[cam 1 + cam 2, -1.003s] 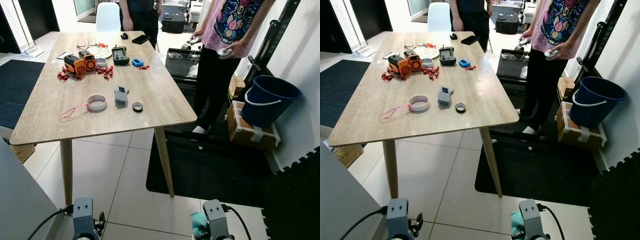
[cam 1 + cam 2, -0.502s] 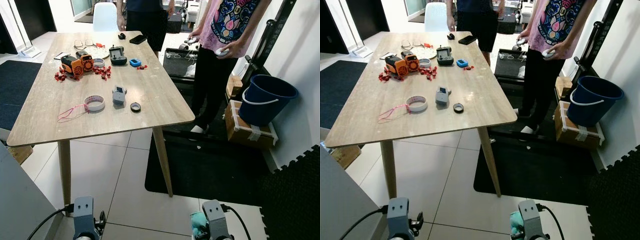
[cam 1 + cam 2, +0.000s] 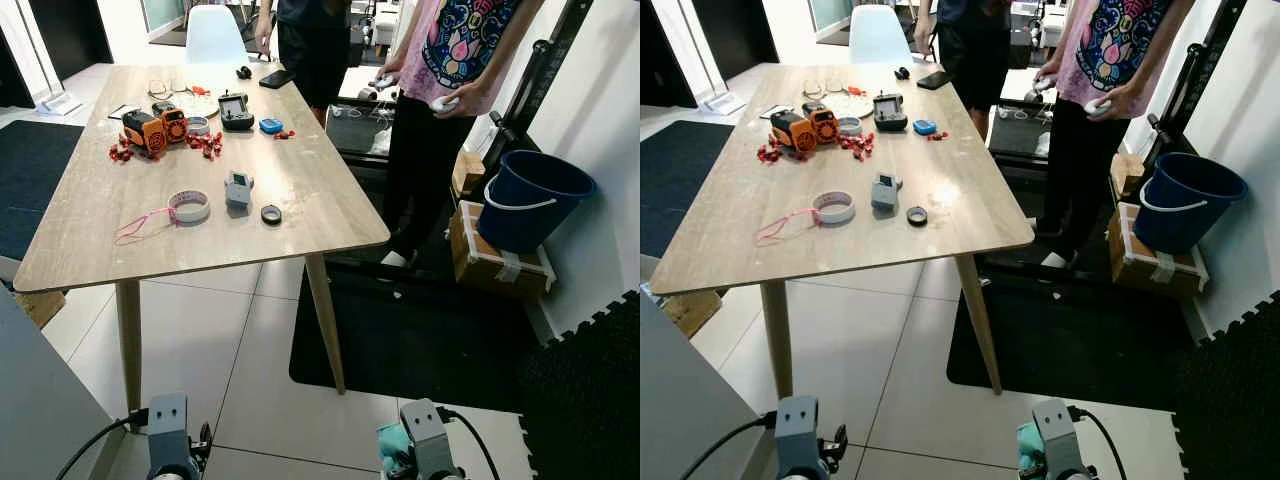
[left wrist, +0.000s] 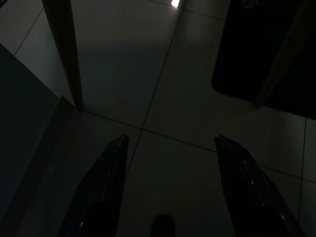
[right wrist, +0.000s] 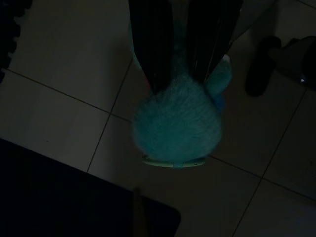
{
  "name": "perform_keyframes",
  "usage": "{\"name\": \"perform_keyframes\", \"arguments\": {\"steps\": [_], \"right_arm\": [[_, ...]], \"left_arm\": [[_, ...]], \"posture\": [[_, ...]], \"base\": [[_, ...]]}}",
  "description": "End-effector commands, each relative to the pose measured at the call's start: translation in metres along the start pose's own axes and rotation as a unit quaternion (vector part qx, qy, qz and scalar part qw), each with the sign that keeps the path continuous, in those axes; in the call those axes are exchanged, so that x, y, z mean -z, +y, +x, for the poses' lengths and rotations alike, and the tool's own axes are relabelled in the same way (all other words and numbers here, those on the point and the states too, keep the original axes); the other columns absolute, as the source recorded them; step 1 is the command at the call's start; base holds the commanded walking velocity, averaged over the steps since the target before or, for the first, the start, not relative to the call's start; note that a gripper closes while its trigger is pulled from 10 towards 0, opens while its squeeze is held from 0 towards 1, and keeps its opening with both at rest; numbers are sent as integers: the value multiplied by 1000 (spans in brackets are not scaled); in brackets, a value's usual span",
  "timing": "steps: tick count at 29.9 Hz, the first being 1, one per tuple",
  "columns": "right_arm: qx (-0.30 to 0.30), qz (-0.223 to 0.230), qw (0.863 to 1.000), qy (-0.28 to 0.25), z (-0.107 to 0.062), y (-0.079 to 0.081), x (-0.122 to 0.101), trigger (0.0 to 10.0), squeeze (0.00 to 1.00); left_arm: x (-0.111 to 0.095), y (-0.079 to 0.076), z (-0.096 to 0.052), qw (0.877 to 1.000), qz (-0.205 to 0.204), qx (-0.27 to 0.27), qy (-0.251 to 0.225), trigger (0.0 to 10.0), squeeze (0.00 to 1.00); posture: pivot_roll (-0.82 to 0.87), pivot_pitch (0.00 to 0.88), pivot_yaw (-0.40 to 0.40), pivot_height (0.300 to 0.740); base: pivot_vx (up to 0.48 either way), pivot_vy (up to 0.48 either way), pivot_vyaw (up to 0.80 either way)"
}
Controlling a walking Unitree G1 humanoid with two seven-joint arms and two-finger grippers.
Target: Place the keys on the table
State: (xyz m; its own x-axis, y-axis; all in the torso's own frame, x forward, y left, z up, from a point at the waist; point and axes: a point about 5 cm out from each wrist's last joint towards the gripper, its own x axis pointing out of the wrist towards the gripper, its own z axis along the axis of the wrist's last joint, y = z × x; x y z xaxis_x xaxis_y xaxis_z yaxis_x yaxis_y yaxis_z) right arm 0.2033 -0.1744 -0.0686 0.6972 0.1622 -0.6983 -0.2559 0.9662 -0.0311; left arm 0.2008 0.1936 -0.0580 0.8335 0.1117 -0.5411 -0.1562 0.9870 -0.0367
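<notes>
Wooden table [image 3: 300, 190] unmoved, right claw [image 5: 180, 74] still clamping teal keys [image 5: 177, 126], left claw [image 4: 170, 187] apart

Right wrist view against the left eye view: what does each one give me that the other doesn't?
The right wrist view gives the close look: the right gripper has its fingers clamped on a fluffy teal keychain above the tiled floor. The left eye view gives the goal: the wooden table ahead with tape rolls and orange gadgets on it, a person standing beside it, a blue bucket and the idle left gripper. Both share a bit of teal fluff at the right gripper and the pale floor tiles.
</notes>
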Motion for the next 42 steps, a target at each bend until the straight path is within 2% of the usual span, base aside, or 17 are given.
{"name": "perform_keyframes", "arguments": {"steps": [1,10,42], "right_arm": [[1,-3,1000,3,-1,-2,2,10000,0],[17,12,1000,4,-1,-6,0,10000,0],[13,14,1000,22,-4,-2,13,10000,0]], "left_arm": [[5,-4,-2,1000,-9,-3,5,10000,0],[8,-6,-3,1000,-10,-2,8,10000,0],[13,-2,-8,1000,2,14,10,10000,0]], "posture": [[46,51,-61,740],[41,50,-64,740],[50,61,-55,740]], "base": [[0,0,0],[0,0,0],[0,0,0]]}}
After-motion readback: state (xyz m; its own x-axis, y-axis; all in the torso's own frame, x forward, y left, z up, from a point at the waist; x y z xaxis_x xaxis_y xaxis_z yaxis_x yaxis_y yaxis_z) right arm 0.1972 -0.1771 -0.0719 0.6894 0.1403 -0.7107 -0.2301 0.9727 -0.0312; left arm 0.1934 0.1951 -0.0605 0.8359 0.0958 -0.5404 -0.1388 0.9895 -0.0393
